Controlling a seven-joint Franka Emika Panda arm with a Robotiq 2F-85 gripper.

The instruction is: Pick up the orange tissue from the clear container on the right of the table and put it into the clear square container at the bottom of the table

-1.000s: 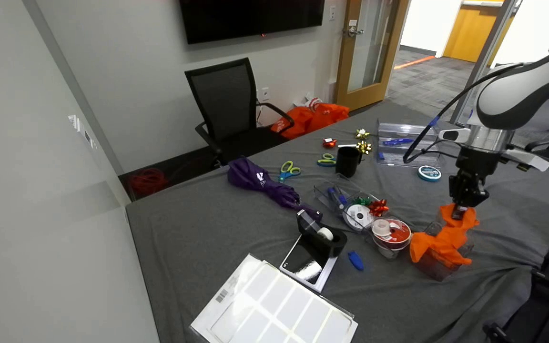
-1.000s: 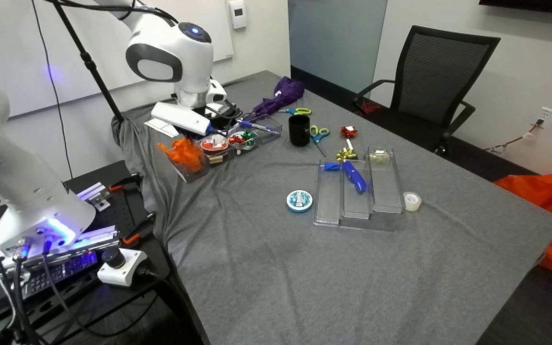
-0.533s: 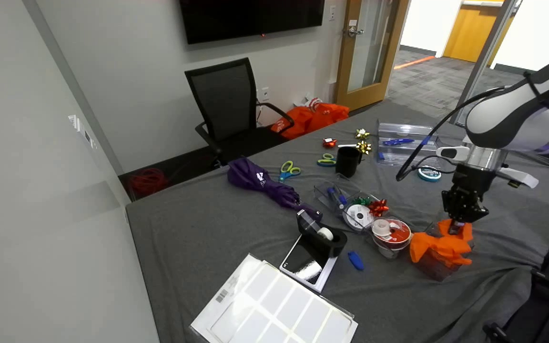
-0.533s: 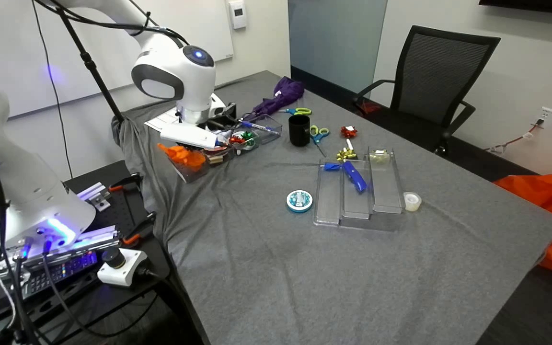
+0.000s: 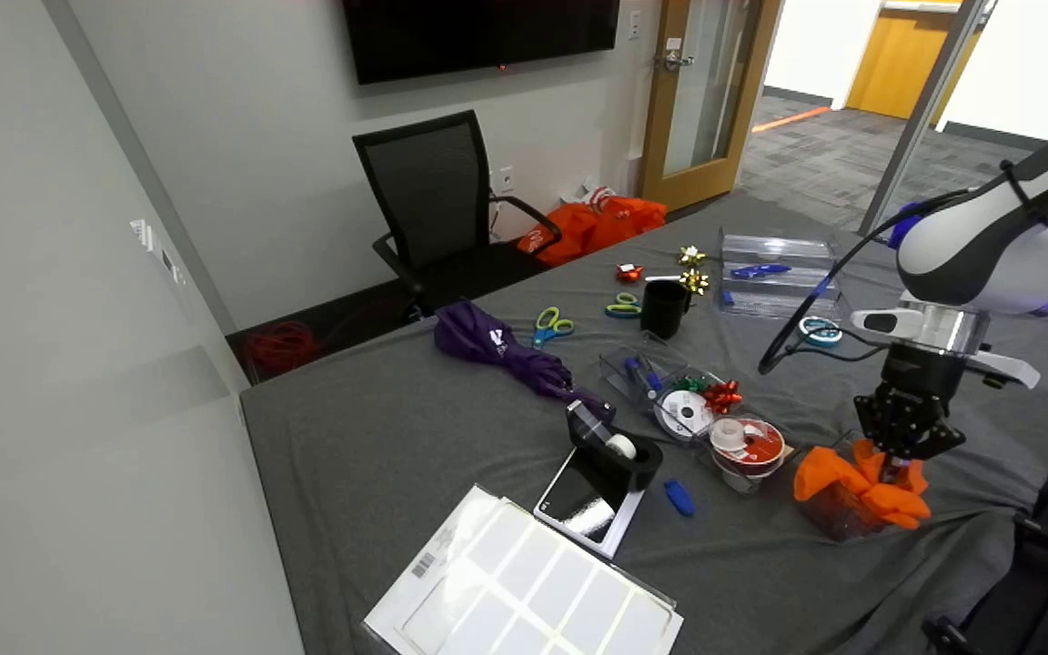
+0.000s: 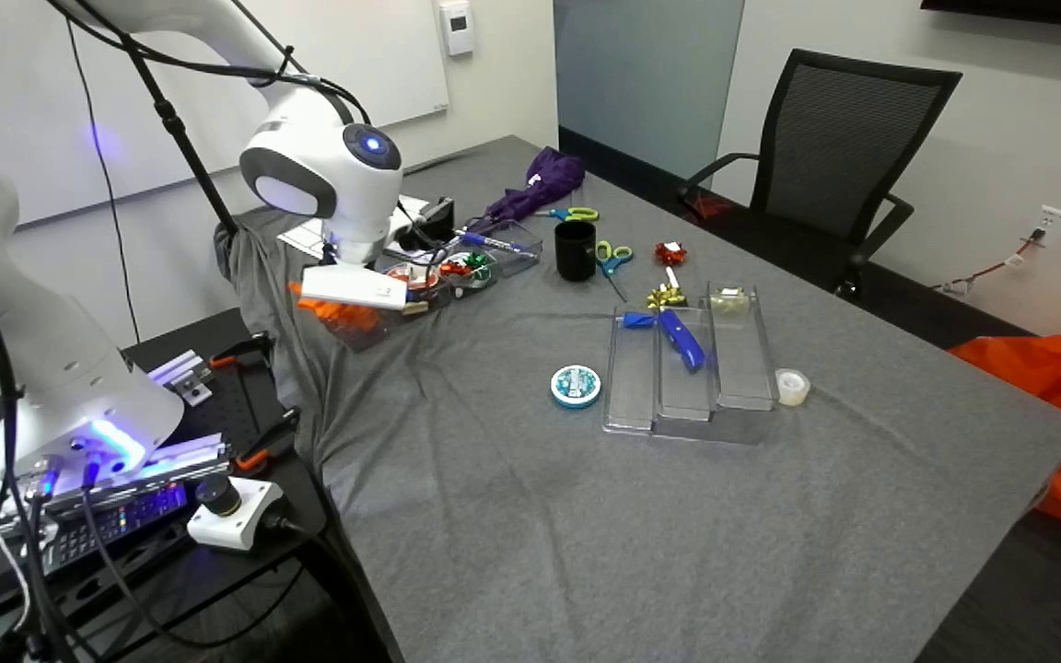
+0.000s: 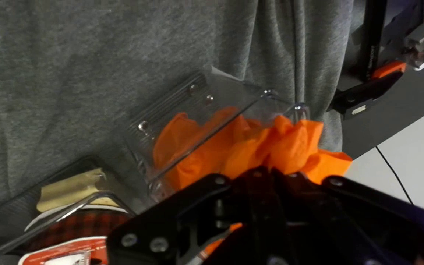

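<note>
The crumpled orange tissue (image 5: 899,506) lies partly in a clear square container (image 5: 833,523) near the table's edge, with folds standing over its rim. The tissue also shows in an exterior view (image 6: 339,315) and in the wrist view (image 7: 289,143). In the wrist view the clear container (image 7: 230,86) has tissue inside against its wall and more spilling over one side. My gripper (image 5: 892,473) points down at the container's mouth. In the wrist view its fingers (image 7: 271,173) are together with tissue bunched at the tips. The very fingertips are hidden in the tissue.
Beside the container stands a clear cup with ribbon spools (image 5: 751,446), and behind it a clear tray with pens and bows (image 5: 633,350). A tape dispenser (image 5: 619,464), black mug (image 5: 663,312), round tin (image 5: 820,331) and clear compartment organizer (image 6: 742,373) stand on the table.
My gripper has come down toward the container, and the tissue raised under it has sunk lower with it. In the last half second the container and tissue have shifted slightly.
</note>
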